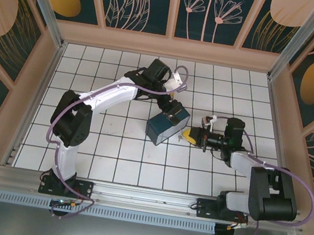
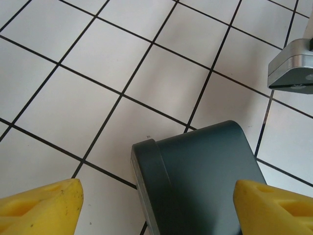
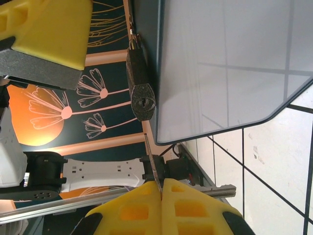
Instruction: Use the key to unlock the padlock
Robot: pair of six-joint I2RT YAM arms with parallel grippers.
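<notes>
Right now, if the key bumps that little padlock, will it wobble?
The padlock would probably hardly wobble, since it lies on top of the box, its keyhole end at the edge. It looks like solid metal, so it is likely heavy for its size. The key, pinched in the right gripper, looks thin and might slide off.

The white tiled worktop (image 1: 108, 157) carries a black grid. The rounded metal box (image 1: 166, 128) is plain dark blue-grey. The small blackish padlock (image 3: 141, 90) is finely speckled, the thin metal key (image 3: 151, 156) silvery. The right gripper (image 3: 161, 182) has yellow pads. The dark teal wall panels (image 1: 143, 0) show pale line flowers and orange discs.
</notes>
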